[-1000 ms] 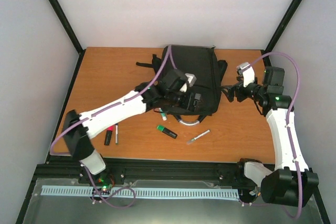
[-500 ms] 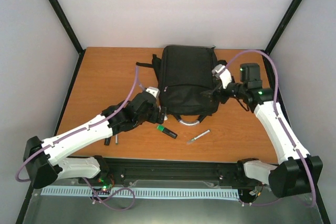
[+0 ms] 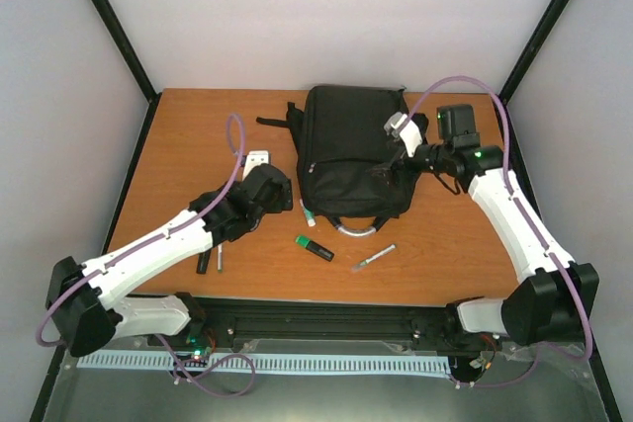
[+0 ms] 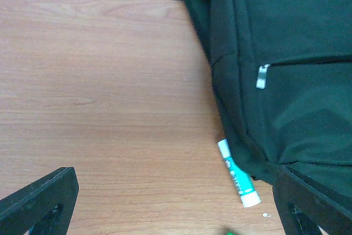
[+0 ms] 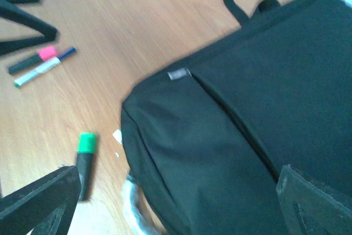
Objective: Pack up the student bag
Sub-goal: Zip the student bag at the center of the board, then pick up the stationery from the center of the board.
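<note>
Student bag [image 3: 351,150] lying flat at the rear centre of the tabletop [image 3: 198,135]. Right tool [image 3: 381,177], jaws spread and empty, above its right side; left tool [image 3: 272,190], likewise released, just beside its left edge, over wood.

Black student bag [image 5: 236,136] fills right half; green-capped marker [image 5: 83,163] near its edge

Black student bag [image 3: 351,150], green-and-black marker [image 3: 315,248], pink-tipped marker [image 5: 32,61], orange-brown table [image 3: 188,135].
</note>
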You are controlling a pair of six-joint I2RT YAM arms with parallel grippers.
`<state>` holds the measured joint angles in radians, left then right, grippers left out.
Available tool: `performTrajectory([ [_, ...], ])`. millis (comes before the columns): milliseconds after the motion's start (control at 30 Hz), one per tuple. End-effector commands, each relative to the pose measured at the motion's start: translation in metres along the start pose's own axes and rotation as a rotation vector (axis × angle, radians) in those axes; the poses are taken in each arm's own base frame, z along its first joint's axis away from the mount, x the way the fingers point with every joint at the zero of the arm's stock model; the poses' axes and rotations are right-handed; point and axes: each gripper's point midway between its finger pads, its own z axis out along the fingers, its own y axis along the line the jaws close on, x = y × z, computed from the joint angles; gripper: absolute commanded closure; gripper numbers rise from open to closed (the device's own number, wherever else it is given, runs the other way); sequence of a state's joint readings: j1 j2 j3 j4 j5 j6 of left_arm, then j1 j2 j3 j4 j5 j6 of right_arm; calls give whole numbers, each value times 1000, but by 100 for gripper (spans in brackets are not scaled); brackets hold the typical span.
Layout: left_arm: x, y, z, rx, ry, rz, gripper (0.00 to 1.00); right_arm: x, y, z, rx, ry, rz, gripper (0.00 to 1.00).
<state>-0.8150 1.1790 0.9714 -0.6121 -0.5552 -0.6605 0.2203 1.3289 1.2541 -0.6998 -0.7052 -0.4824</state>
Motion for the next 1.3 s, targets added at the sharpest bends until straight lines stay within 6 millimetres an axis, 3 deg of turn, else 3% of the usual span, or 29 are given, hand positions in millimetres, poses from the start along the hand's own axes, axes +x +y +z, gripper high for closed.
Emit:
performTrajectory([
  [0, 3, 16, 3, -51, 6, -39, 0, 28, -15, 6, 166, 67, -41, 0],
  [100, 17, 14, 5, -3, 77, -64, 0, 50, -42, 7, 345, 145, -63, 0],
  [233, 43, 22, 7, -21, 162, -38, 0, 69, -46, 22, 303, 207, -16, 0],
  [300, 57, 22, 9, 3, 193, -35, 0, 79, -38, 36, 217, 203, 8, 0],
  [433, 71, 15, 8, 83, 223, -39, 9, 88, -2, 52, 74, 204, -120, 18],
  [600, 85, 3, 15, 143, 263, -71, 22, 104, 4, 65, 131, 314, -262, 45],
  [700, 93, -10, 22, 183, 309, -80, 29, 119, -3, 75, 191, 371, -317, 47],
  [833, 94, -20, 31, 180, 336, -73, 31, 137, -8, 90, 237, 444, -345, 47],
  [933, 91, -29, 39, 174, 350, -60, 31, 150, -26, 99, 314, 518, -334, 54],
  [1033, 92, -36, 51, 157, 371, -50, 31, 153, -47, 94, 432, 566, -314, 63],
  [1267, 98, -56, 77, 154, 416, -36, 33, 154, -54, 76, 474, 543, -290, 75],
])
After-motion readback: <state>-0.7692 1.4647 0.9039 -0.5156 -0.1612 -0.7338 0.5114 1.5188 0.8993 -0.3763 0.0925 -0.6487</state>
